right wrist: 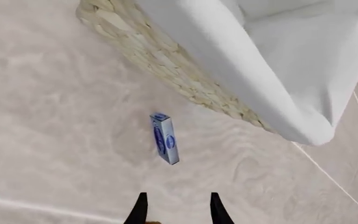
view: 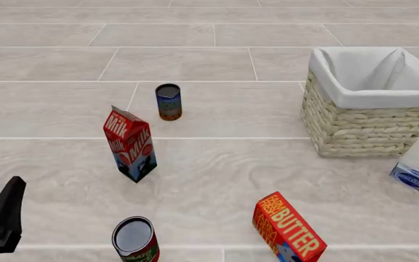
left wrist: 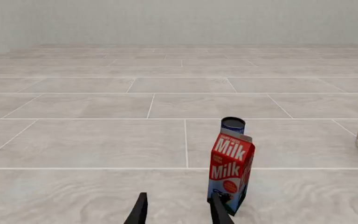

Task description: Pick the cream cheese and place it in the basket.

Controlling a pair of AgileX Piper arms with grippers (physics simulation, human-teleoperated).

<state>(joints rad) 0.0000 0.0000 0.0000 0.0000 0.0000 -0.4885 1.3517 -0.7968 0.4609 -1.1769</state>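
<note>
Right claw [right wrist: 177, 209] (open) hovers lengthwise above cream cheese [right wrist: 164, 138].

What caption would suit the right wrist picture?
Open right gripper poised above the small cream cheese box lying beside the cloth-lined basket.

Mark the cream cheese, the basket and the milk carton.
cream cheese [right wrist: 164, 138]: right wrist view, its blue-and-white face.
basket [view: 355, 126]: front view, woven front wall.
milk carton [view: 131, 144]: front view, red printed side.

Cream cheese [right wrist: 164, 138] on edge, prob. nr basket [right wrist: 185, 74]
</note>
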